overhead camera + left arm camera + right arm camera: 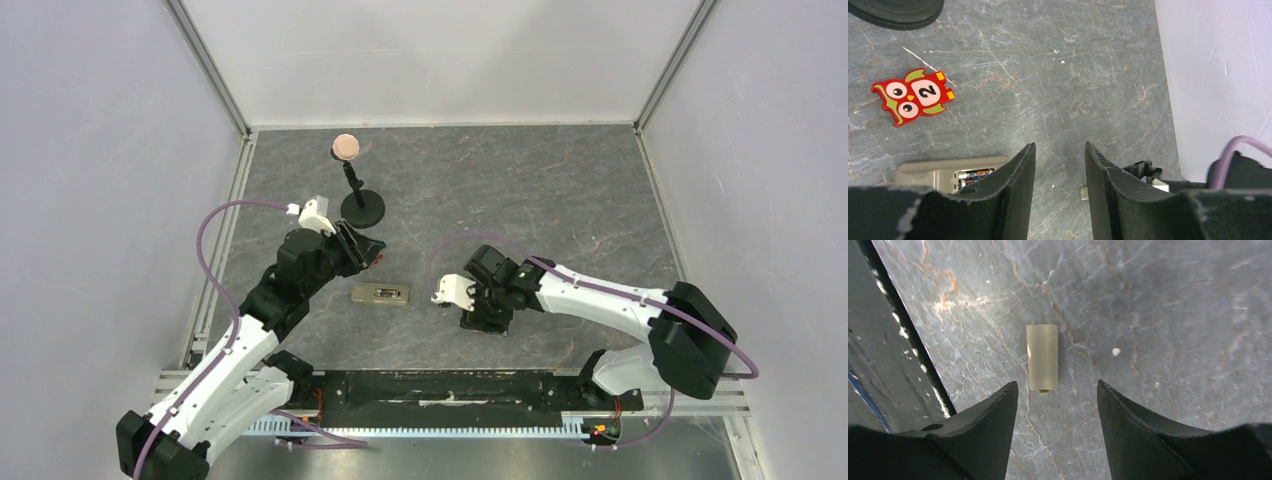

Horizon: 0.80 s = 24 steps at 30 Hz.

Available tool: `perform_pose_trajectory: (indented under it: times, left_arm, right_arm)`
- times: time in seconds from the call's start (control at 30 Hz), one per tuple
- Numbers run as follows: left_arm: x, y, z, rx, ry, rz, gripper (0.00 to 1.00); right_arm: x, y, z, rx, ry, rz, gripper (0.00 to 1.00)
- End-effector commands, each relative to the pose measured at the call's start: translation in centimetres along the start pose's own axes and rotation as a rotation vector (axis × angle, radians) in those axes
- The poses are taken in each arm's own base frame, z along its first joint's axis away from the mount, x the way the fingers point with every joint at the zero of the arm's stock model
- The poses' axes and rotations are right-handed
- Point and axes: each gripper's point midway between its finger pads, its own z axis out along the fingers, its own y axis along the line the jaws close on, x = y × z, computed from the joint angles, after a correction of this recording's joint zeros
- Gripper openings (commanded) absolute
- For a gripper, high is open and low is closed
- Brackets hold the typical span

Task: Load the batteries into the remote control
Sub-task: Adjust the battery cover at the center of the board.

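Observation:
The remote control [381, 294] lies tan back up in the middle of the table, its compartment uncovered. In the left wrist view the remote control [928, 172] shows two batteries [975, 175] lying side by side inside that compartment. My left gripper [1059, 147] hangs open just behind it with nothing between its fingers; in the top view the left gripper [360, 250] sits behind and left of the remote. My right gripper [1057, 385] is open above the table, and the beige cover piece [1042, 356] lies flat just beyond its fingertips. The right gripper [487, 318] is right of the remote.
A red owl gadget [914, 96] lies on the table beyond the remote. A black stand [362, 210] with a pinkish ball [345, 147] rises at the back left. A black rail [878, 340] runs along the near edge. White walls enclose the table.

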Motion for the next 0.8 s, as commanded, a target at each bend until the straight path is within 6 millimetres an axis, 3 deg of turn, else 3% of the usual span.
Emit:
perform_pose_trajectory:
  times: [0.0,0.27,0.57,0.77]
  left_arm:
    - [-1.0,-1.5,-0.6,0.048,0.004,-0.048,0.47]
    - [-0.8,-0.7,-0.2,0.030,0.008,-0.057,0.47]
    - [-0.9,-0.2,0.0,0.020,0.004,-0.057,0.47]
    - [-0.7,0.0,0.3,0.015,0.014,-0.058,0.47]
  right_arm:
    - [2.3,0.8,1.3,-0.055,0.087,-0.105,0.62]
    - [3.6,0.9,2.5,-0.071,0.130,-0.138,0.61]
    - [2.9,0.8,3.6,-0.061,0.091,-0.128,0.59]
    - [2.8,0.4,4.2,-0.037,0.090,-0.091,0.41]
